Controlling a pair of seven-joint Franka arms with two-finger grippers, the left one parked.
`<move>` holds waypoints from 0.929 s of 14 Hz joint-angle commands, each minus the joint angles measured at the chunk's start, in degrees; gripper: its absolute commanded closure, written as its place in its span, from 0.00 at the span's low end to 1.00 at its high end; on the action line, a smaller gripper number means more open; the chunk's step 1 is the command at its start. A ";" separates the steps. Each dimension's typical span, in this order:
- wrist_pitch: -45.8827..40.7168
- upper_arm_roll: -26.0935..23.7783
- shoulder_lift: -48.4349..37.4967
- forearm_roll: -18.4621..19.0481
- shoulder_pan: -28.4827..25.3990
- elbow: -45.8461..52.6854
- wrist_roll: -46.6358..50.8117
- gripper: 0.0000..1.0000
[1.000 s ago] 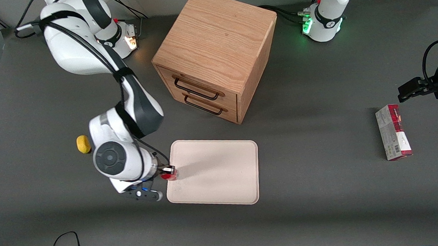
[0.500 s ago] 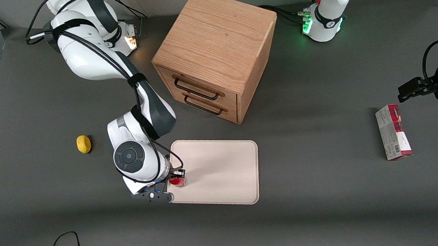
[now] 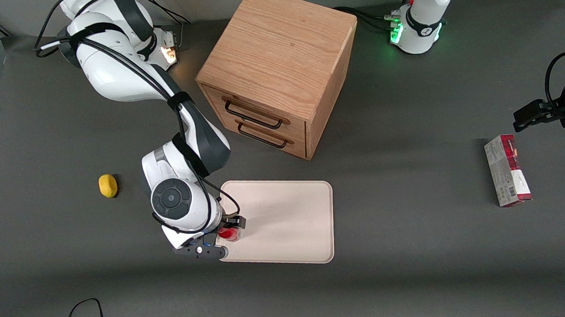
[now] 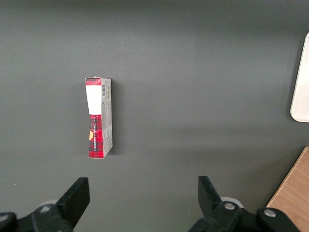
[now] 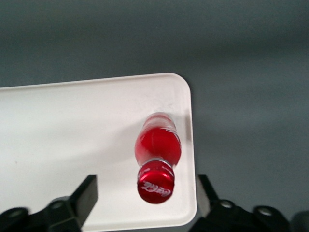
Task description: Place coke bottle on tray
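Observation:
The coke bottle (image 5: pixel 157 145), small and red with a red cap, stands upright on the cream-white tray (image 5: pixel 72 125), close to one rounded corner. In the front view the bottle (image 3: pixel 228 234) is at the tray's (image 3: pixel 291 221) edge toward the working arm's end, near the corner closest to the camera. My right gripper (image 5: pixel 146 199) is open. Its fingers stand wide apart on either side of the cap and do not touch it. In the front view the gripper (image 3: pixel 231 228) hangs just over the bottle.
A wooden two-drawer cabinet (image 3: pixel 277 70) stands farther from the camera than the tray. A yellow lump (image 3: pixel 108 185) lies toward the working arm's end. A red-and-grey carton (image 3: pixel 507 170) lies toward the parked arm's end, also in the left wrist view (image 4: pixel 99 118).
My right gripper carried the bottle from the tray's rim onto the tray, slightly nearer the camera. In the last half second the gripper moved a short way.

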State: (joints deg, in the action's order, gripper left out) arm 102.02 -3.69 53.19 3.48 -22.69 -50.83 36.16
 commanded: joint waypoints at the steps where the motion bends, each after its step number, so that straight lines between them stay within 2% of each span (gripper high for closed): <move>1: -8.11 0.26 -4.11 1.18 0.19 -0.48 -2.47 0.00; 2: -10.15 0.44 -8.06 0.65 0.89 -4.68 -5.54 0.00; 4: -9.74 0.44 -20.69 -1.01 4.92 -19.49 -13.62 0.00; 6: -5.27 0.70 -33.87 -2.34 7.83 -35.40 -19.52 0.00; 9: 0.62 4.73 -51.37 -2.34 7.58 -55.46 -24.80 0.00; 11: -0.50 8.16 -59.92 -2.34 5.65 -61.30 -28.14 0.00; 13: -4.27 13.07 -64.07 -2.34 1.70 -61.59 -28.86 0.00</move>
State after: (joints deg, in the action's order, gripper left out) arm 97.46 5.07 -3.14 2.12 -16.94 -105.69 9.06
